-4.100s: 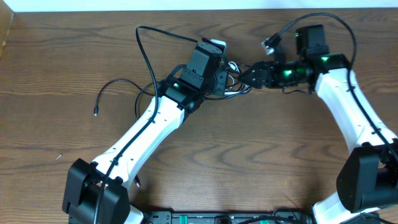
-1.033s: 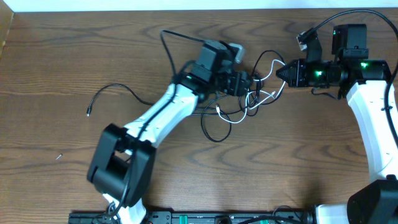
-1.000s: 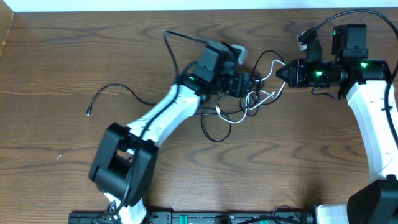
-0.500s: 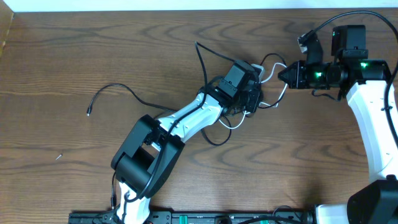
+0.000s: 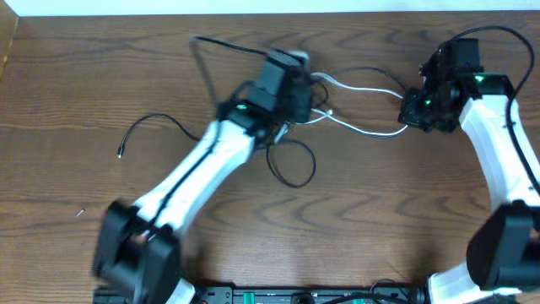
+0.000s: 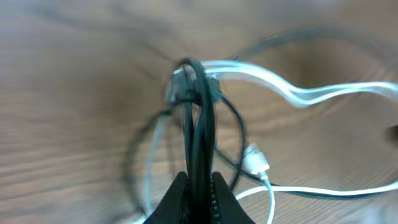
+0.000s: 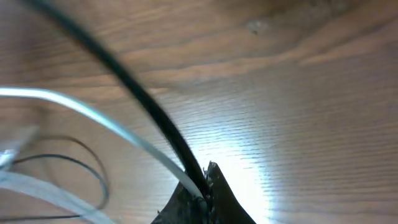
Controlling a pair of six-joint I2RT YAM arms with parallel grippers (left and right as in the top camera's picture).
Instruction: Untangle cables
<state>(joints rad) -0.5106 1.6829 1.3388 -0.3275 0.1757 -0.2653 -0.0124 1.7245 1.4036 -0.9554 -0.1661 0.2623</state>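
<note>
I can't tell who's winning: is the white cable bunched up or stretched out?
Stretched out: the white cable runs in long, nearly straight strands.

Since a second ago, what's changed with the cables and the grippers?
The left gripper closed on the black cable and pulled back left; the right gripper, shut on the white cable, drew right, stretching that cable out between them. The loose black end at far left stayed put.
</note>
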